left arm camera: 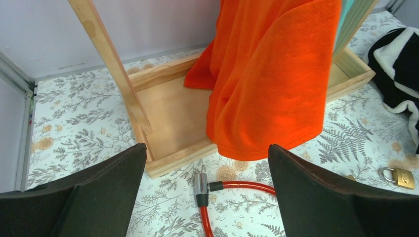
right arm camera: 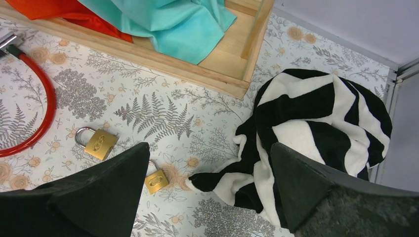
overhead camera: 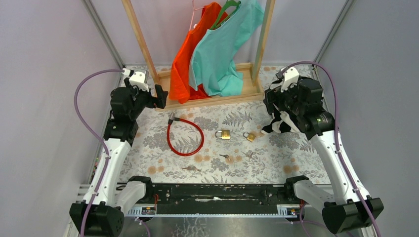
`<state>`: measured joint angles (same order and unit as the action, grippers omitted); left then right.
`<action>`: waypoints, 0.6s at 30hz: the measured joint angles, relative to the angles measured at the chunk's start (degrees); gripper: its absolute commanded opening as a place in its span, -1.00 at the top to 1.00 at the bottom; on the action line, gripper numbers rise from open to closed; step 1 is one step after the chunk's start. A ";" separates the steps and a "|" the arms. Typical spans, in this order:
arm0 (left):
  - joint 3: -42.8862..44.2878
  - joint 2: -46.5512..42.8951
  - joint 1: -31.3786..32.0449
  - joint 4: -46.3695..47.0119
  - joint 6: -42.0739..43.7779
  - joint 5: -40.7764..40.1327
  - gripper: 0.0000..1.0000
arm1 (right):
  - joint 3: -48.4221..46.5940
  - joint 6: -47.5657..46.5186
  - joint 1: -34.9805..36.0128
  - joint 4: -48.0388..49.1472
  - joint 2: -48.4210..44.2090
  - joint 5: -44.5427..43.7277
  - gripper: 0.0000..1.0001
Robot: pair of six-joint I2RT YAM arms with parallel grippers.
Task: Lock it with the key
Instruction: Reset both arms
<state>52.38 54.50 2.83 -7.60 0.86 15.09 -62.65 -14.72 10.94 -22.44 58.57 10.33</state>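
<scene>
From above, nothing of the job is done; the larger padlock [overhead camera: 224, 134] and the smaller padlock [overhead camera: 251, 137] lie side by side on the patterned table [overhead camera: 296, 163], right of the red cable lock [overhead camera: 185, 138]; the keys are loose and apart from them: one key [overhead camera: 225, 157] just nearer than the larger padlock, a second key [overhead camera: 190, 169] nearer still and leftward, and what looks like a third [overhead camera: 249, 154]. None is in a lock, so picking a key, seating it and turning it all remain. Only this view shows all the keys.

At my left wrist, my left claw [left arm camera: 206, 153] stands wide apart and empty, facing the wooden rack [left arm camera: 168, 111] and the orange garment [left arm camera: 269, 79]; it shows the cable lock's metal end, and the smaller padlock at the far right edge.

At my right wrist, my right claw [right arm camera: 210, 150] is likewise spread and holds nothing; both padlocks lie below it toward the left finger, the striped cloth [right arm camera: 316, 123] to the right, the teal garment [right arm camera: 173, 22] beyond. I cannot tell whether either shackle is latched.
</scene>
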 measured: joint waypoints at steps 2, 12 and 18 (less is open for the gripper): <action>0.00 -0.70 -0.22 -0.07 0.13 1.01 -1.00 | -0.17 0.00 -0.31 -0.42 -0.90 0.46 -0.98; 0.42 -0.94 -0.74 -3.28 0.85 2.56 -1.00 | -0.17 0.07 -3.30 -1.90 -4.55 1.44 -0.98; 1.95 -0.90 -0.76 -4.72 1.18 3.61 -1.00 | -0.17 0.07 -3.82 -2.43 -4.83 2.19 -0.98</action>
<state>54.33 53.60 2.07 -12.32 2.04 18.70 -62.83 -14.66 7.11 -24.86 53.74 12.51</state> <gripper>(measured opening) 0.998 0.991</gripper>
